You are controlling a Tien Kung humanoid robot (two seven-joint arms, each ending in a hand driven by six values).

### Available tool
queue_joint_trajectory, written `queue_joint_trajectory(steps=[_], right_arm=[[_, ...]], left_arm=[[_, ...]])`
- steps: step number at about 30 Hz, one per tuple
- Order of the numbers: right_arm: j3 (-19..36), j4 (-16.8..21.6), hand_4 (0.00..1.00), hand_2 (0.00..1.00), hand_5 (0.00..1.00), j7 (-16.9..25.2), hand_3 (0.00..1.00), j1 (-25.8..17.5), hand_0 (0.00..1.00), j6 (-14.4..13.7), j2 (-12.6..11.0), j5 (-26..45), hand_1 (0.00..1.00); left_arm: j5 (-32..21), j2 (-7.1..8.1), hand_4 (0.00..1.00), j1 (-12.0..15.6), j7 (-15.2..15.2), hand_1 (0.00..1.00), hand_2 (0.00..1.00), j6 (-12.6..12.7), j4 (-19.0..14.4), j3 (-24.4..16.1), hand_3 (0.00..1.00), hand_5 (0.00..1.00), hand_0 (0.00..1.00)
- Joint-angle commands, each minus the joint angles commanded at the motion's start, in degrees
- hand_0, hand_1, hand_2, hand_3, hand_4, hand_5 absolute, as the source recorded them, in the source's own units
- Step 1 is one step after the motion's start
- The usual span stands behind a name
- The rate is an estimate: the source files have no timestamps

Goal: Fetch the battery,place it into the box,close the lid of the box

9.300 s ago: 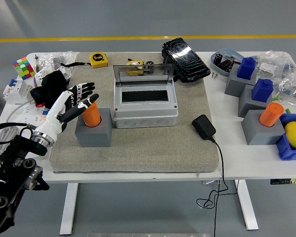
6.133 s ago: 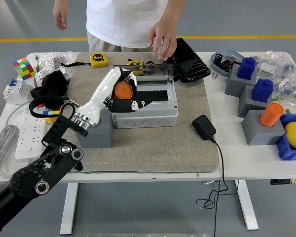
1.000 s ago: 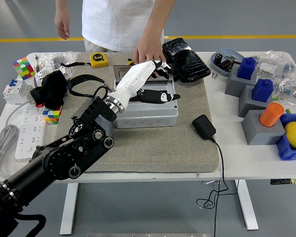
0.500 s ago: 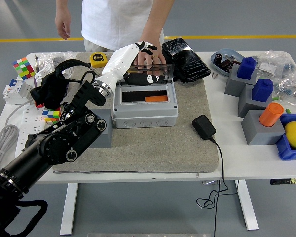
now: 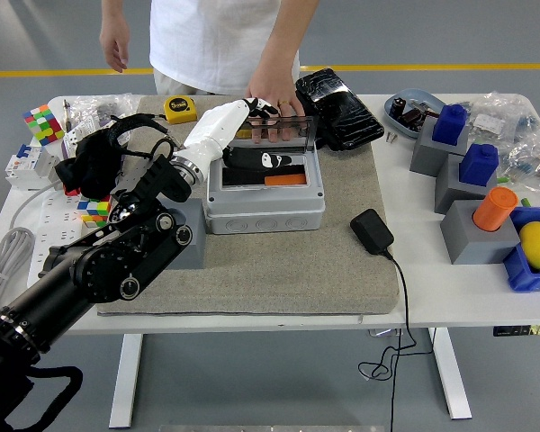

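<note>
In the head view, the orange battery (image 5: 284,180) lies inside the grey box (image 5: 265,193), toward its right. The left hand (image 5: 252,135) reaches over the box's far edge, fingers loosely spread against the upright clear lid (image 5: 279,130), gripping nothing. A person's hand (image 5: 272,106) rests behind the lid.

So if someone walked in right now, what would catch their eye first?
Probably the robot's left hand reaching over the grey box at mid-table, at its clear lid, with an orange battery lying inside. A person's hand rests at the lid from the far side.
</note>
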Motion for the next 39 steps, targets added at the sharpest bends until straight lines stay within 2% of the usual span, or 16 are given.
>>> queue_joint_trajectory(steps=[9, 16, 26, 32, 39], right_arm=[[0.2, 0.1, 0.927, 0.585, 0.468, 0.0, 0.545, -0.1, 0.545, 0.0, 0.1, -0.2, 0.599], [0.3, 0.1, 0.927, 0.585, 0.469, 0.1, 0.545, -0.1, 0.545, 0.0, 0.1, -0.2, 0.598], [0.3, 0.1, 0.927, 0.585, 0.47, 0.1, 0.545, -0.1, 0.545, 0.0, 0.2, -0.3, 0.598], [0.1, 0.1, 0.927, 0.585, 0.47, 0.1, 0.545, -0.1, 0.545, 0.0, 0.2, -0.2, 0.597], [-0.1, -0.1, 0.928, 0.584, 0.472, 0.1, 0.545, 0.0, 0.545, 0.1, 0.2, 0.1, 0.597]], left_arm=[[-1.3, 2.19, 0.998, 3.6, 3.0, 0.737, 0.721, -1.7, -6.5, 2.0, 0.74, 0.426, 0.757], [-3.3, 4.18, 0.998, 6.6, 3.7, 0.723, 0.717, -2.4, -11.3, 4.5, 0.737, 0.431, 0.736], [-4.5, 5.7, 0.998, 9.4, 4.2, 0.713, 0.714, -2.8, -14.6, 6.4, 0.734, 0.446, 0.725], [-4.8, 6.29, 0.998, 11.3, 3.8, 0.713, 0.714, -2.6, -16.1, 4.2, 0.731, 0.451, 0.728], [-5.4, 7.17, 0.998, 14.9, 3.0, 0.715, 0.713, -2.1, -17.9, -1.2, 0.731, 0.456, 0.738]])
